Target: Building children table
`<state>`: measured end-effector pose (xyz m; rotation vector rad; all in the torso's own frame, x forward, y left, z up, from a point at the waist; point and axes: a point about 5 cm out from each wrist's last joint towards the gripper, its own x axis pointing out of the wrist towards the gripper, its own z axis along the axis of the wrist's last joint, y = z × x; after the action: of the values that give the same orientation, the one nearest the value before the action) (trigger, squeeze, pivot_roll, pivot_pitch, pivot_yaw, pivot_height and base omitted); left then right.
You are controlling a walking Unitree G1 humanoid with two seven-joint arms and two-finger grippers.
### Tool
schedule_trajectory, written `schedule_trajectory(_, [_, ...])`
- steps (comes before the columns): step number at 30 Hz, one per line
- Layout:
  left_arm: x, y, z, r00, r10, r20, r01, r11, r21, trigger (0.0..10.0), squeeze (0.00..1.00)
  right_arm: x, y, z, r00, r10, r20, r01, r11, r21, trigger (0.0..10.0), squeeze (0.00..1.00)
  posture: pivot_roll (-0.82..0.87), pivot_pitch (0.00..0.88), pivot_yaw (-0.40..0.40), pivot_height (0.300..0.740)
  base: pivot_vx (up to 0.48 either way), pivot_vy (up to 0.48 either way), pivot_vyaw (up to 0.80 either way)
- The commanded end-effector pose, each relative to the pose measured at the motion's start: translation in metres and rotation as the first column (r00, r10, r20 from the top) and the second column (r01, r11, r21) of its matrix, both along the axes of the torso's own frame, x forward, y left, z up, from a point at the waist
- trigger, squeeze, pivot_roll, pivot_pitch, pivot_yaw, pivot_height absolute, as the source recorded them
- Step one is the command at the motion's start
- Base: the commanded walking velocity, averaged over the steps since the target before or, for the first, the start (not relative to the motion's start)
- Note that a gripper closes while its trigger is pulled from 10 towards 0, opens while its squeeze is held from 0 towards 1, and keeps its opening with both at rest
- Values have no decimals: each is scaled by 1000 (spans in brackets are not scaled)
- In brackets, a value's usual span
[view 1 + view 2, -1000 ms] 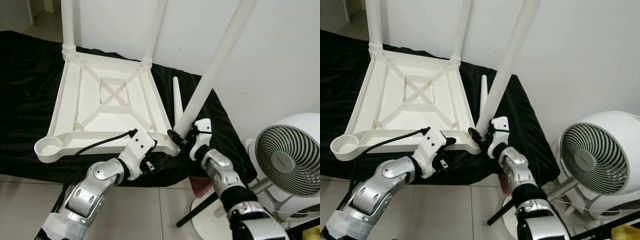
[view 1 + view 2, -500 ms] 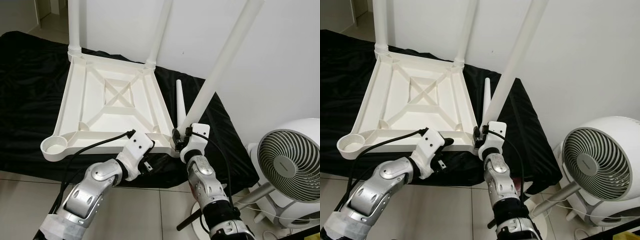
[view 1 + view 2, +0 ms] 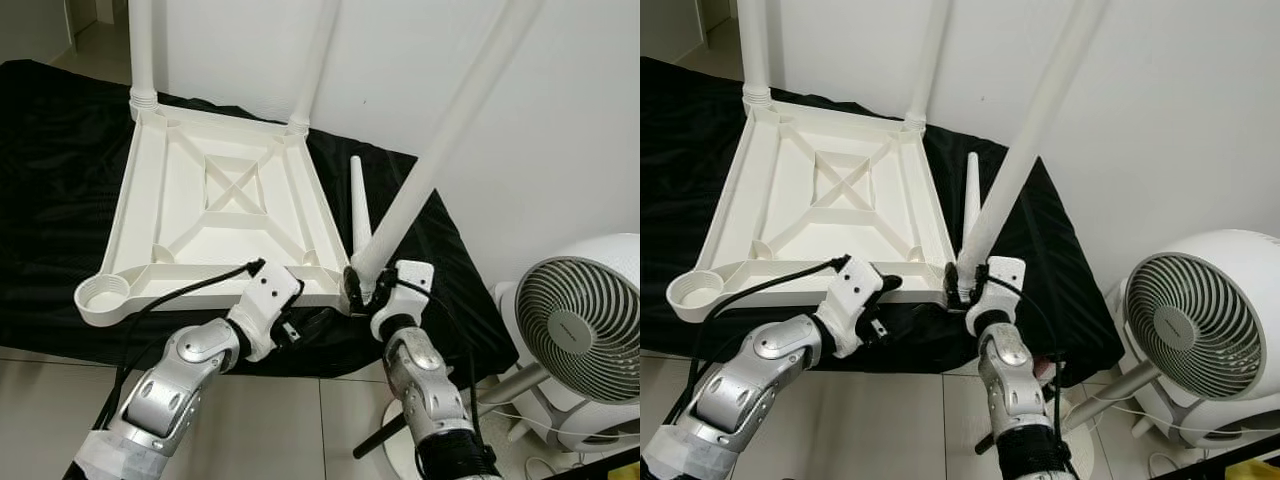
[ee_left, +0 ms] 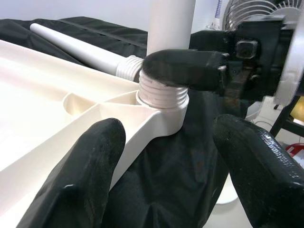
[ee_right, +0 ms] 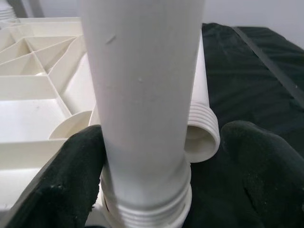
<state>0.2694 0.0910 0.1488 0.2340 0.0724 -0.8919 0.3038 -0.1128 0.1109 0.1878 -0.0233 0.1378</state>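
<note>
Left eye view: the left gripper (image 3: 300,322) is hovering open beside the upturned white table top (image 3: 225,220) on the black-draped desk (image 3: 60,130); rightward, the right gripper (image 3: 362,292), open around the third leg (image 3: 440,150), has been turning its threaded end in the corner socket (image 4: 161,111), so screwing looks under way
</note>
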Motion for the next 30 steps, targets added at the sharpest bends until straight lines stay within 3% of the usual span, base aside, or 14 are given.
schedule_trajectory(1, [-2,-4,-2,1000,-27,0,27,1000,4,10000,0,-5,-11,-4,1000,-5,-9,5,1000,-13,10000,847,165,0,-242,740,0,0,0])
schedule_trajectory(3, [-2,-4,-2,1000,-27,1,27,1000,4,10000,0,-7,-12,-4,1000,6,-5,-6,1000,-12,10000,847,165,0,-242,740,0,0,0])
schedule_trajectory(4, [0,-2,-1,1000,-17,8,17,1000,4,10000,0,-12,-13,-4,999,42,8,-41,999,-11,10000,0,160,0,-241,740,0,0,0])
schedule_trajectory(8, [16,10,4,994,96,41,-97,995,11,10000,0,-29,-17,-5,986,163,41,-161,986,-48,10000,0,155,0,-238,740,0,0,0])
schedule_trajectory(9, [25,18,7,984,163,73,-165,986,30,10000,0,-33,-15,-5,973,225,44,-222,973,-54,4902,0,153,0,-237,740,0,0,0])
schedule_trajectory(13, [35,26,8,967,238,91,-242,969,42,10000,0,-34,-15,-4,971,235,49,-231,970,-77,4824,0,153,0,-240,740,0,0,0])
schedule_trajectory(14, [40,33,7,959,275,74,-279,959,56,10000,0,-34,-11,-4,965,258,56,-253,965,-74,0,0,156,0,-241,740,0,0,0])
schedule_trajectory(17, [41,35,5,958,280,66,-284,956,76,10000,0,-35,-10,-4,961,273,51,-269,961,-68,0,0,159,0,-242,740,0,0,0])
schedule_trajectory(18, [40,38,-1,960,275,50,-279,953,116,10000,0,-36,-10,-6,960,277,38,-275,960,-61,10000,0,159,1,-241,740,0,0,0])
schedule_trajectory(22, [34,40,-7,977,210,26,-211,964,160,10000,0,-34,-18,-7,967,252,25,-250,965,-76,10000,0,155,8,-238,740,0,0,0])
schedule_trajectory(30, [26,40,-2,994,105,26,-108,982,156,10000,0,-31,-23,-9,974,227,12,-225,970,-95,10000,0,149,23,-225,740,0,0,0])
